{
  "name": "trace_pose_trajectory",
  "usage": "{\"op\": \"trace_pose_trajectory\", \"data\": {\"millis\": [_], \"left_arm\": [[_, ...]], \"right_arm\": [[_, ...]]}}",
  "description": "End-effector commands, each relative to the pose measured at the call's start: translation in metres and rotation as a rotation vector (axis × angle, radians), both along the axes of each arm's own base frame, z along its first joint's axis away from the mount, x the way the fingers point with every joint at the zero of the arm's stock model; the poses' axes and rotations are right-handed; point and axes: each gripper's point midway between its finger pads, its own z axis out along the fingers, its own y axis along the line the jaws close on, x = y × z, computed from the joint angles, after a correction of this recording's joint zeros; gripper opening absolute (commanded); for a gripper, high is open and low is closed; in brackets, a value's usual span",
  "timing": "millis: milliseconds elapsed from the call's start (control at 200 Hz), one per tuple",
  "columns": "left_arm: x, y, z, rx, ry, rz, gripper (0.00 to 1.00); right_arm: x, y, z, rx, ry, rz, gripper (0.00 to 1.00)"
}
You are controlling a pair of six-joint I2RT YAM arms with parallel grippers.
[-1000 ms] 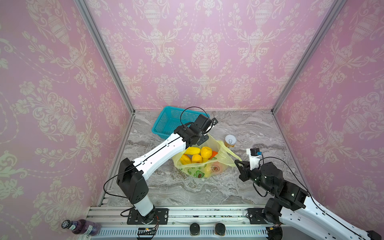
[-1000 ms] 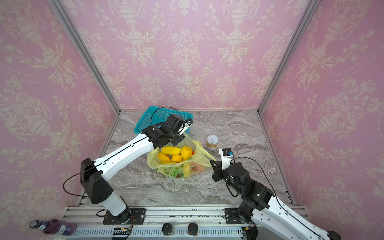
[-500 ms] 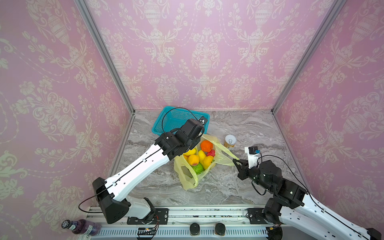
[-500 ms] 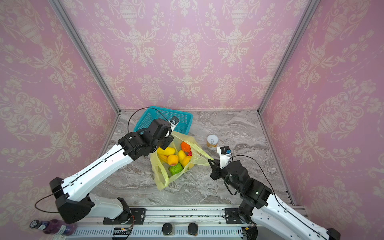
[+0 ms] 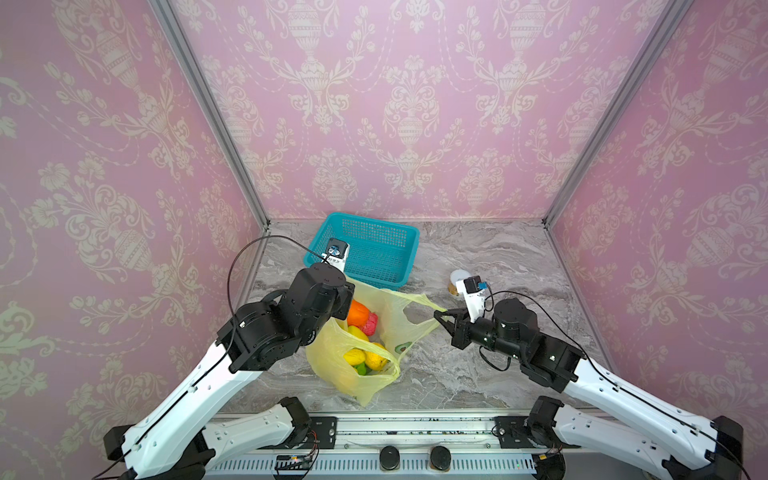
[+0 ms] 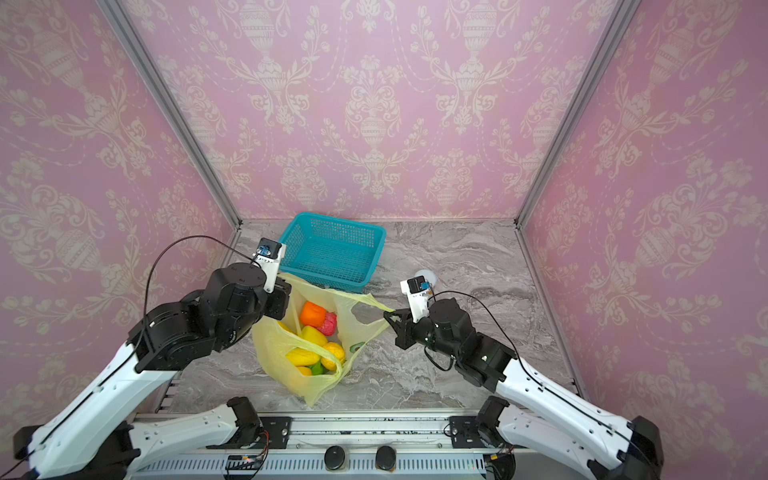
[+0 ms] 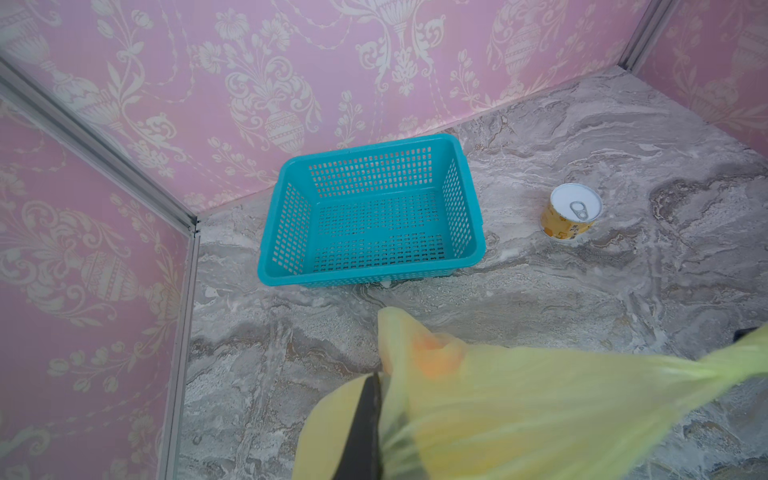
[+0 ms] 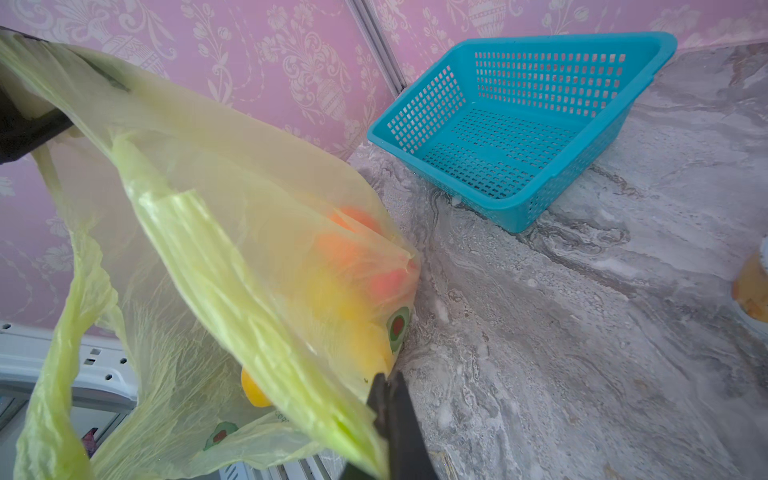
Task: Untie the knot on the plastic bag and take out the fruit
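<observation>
The plastic bag (image 5: 332, 365) hangs stretched between both grippers, with its mouth wide open. No knot shows; the two handle loops are held apart. The fruit lies inside: an orange piece (image 5: 358, 312), a pink-red one (image 5: 370, 323), yellow ones (image 5: 354, 356) and a green one (image 5: 360, 368). My left gripper (image 7: 376, 380) is shut on the bag's left handle; my own wrist hides it in both top views. My right gripper (image 5: 441, 316) is shut on the right handle (image 8: 266, 332), well above the table.
An empty teal perforated basket (image 5: 368, 253) stands behind the bag, near the back wall. A small white-and-yellow can (image 7: 575, 212) stands to the right of the basket, partly hidden behind my right wrist camera in both top views. Pink walls close off three sides.
My left gripper has pulled its handle up, leftward and toward the front. The bag has opened wider and the fruit has slid down inside it. The right gripper has moved leftward and slightly up.
</observation>
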Motion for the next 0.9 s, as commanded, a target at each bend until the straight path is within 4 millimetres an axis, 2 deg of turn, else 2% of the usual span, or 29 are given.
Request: {"op": "trace_pose_trajectory", "data": {"millis": [0, 85, 100, 210, 285, 425, 545, 645, 726, 821, 871, 896], "left_arm": [[-0.002, 0.044, 0.022, -0.057, -0.078, 0.229, 0.0], [-0.004, 0.068, 0.019, 0.0, -0.099, 0.35, 0.0], [-0.005, 0.072, 0.017, 0.013, -0.104, 0.372, 0.0], [-0.016, 0.108, 0.019, 0.041, -0.172, 0.549, 0.0], [-0.019, 0.117, 0.014, 0.018, -0.171, 0.586, 0.0], [-0.014, 0.111, 0.001, -0.009, -0.138, 0.543, 0.0], [-0.002, 0.104, -0.014, -0.004, -0.096, 0.53, 0.0], [0.006, 0.095, -0.03, 0.001, -0.056, 0.506, 0.0], [0.007, 0.089, -0.042, -0.027, -0.009, 0.494, 0.0], [0.003, 0.067, -0.063, -0.085, 0.109, 0.402, 0.0], [-0.002, 0.056, -0.076, -0.068, 0.182, 0.338, 0.0], [-0.005, 0.057, -0.081, -0.038, 0.215, 0.329, 0.0]], "right_arm": [[0.014, 0.003, -0.005, -0.026, 0.04, -0.045, 0.0], [0.026, 0.014, -0.013, -0.046, 0.061, -0.054, 0.0], [0.028, 0.017, -0.014, -0.047, 0.064, -0.051, 0.02], [0.043, 0.032, -0.022, -0.079, 0.078, -0.046, 0.3], [0.055, 0.035, -0.023, -0.112, 0.069, -0.073, 0.51], [0.071, 0.026, -0.02, -0.135, 0.042, -0.127, 0.8], [0.081, 0.004, -0.013, -0.101, 0.022, -0.188, 0.94], [0.092, -0.022, -0.008, -0.064, 0.012, -0.262, 1.0], [0.104, -0.036, -0.007, -0.034, 0.011, -0.315, 1.0], [0.125, -0.033, -0.013, -0.052, 0.051, -0.349, 1.0], [0.139, -0.021, -0.021, -0.076, 0.082, -0.335, 1.0], [0.146, -0.015, -0.027, -0.093, 0.099, -0.324, 0.99]]}}
